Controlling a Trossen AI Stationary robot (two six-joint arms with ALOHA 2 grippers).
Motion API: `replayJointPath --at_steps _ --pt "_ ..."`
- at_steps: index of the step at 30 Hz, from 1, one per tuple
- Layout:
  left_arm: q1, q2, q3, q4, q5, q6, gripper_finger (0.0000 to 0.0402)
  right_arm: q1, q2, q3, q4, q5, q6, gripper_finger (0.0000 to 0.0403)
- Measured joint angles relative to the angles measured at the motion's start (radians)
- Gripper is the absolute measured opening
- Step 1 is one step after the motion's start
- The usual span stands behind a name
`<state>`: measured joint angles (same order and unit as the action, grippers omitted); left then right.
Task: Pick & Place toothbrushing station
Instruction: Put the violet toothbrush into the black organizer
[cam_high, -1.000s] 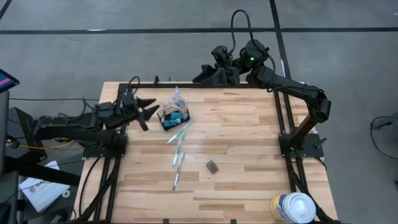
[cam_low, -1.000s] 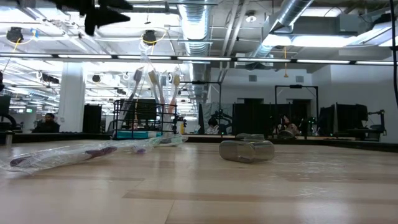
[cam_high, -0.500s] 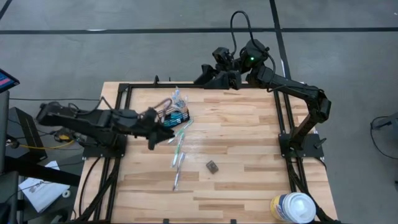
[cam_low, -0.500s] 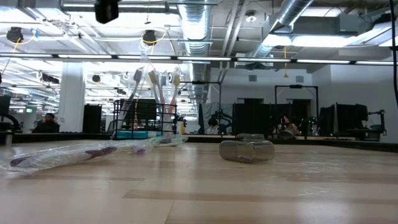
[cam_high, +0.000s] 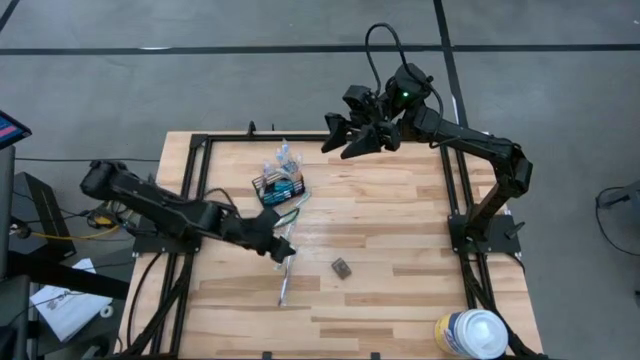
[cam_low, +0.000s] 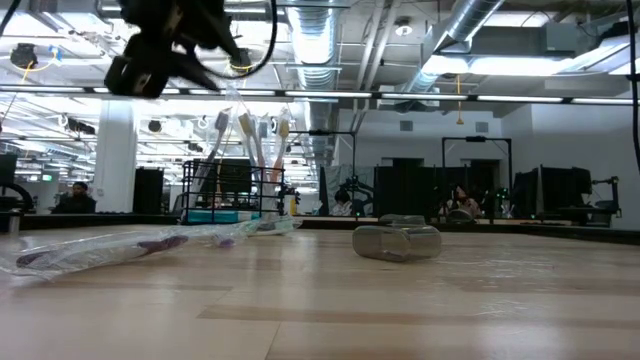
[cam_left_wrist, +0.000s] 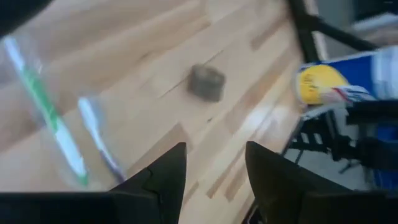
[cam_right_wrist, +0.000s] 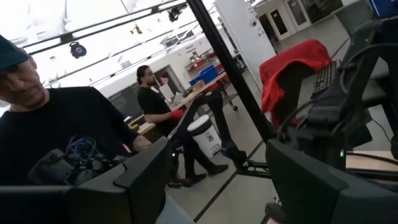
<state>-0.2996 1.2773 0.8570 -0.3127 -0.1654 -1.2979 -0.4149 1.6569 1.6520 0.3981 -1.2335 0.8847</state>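
Left tool (cam_high: 284, 250) has swung out from the worktop (cam_high: 400, 260) edge, jaws apart, over the loose toothbrushes (cam_high: 288, 262), which lie lengthwise past the caddy (cam_high: 279, 187). Right tool (cam_high: 345, 137) hangs open at the back, much farther off.

A robotics lab or workshop: beyond the table (cam_low: 420, 300) run exposed ceiling ducts (cam_low: 318, 40), strip lights, dark test rigs (cam_low: 478, 175) and seated people (cam_low: 78, 196).

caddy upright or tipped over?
Upright. In the low view the black wire caddy stands level on the table, with toothbrushes sticking up from it; the high view looks down into its open top.
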Motion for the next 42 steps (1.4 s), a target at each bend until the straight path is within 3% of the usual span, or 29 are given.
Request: replayJointPath --at_steps 7,15,42 --pt "0.003 0.099 0.0 0.007 0.002 -0.135 0.0159 0.0 0.0 0.0 0.0 -0.022 -0.005 0.0256" --pt "0.003 0.217 0.0 0.0 0.097 -0.209 0.0159 0.0 0.0 0.0 0.0 -0.027 -0.005 0.0256" --pt "0.133 0.387 -0.005 0.0 0.181 -0.09 0.0159 0.0 0.0 0.0 0.0 -0.026 -0.003 0.0256"
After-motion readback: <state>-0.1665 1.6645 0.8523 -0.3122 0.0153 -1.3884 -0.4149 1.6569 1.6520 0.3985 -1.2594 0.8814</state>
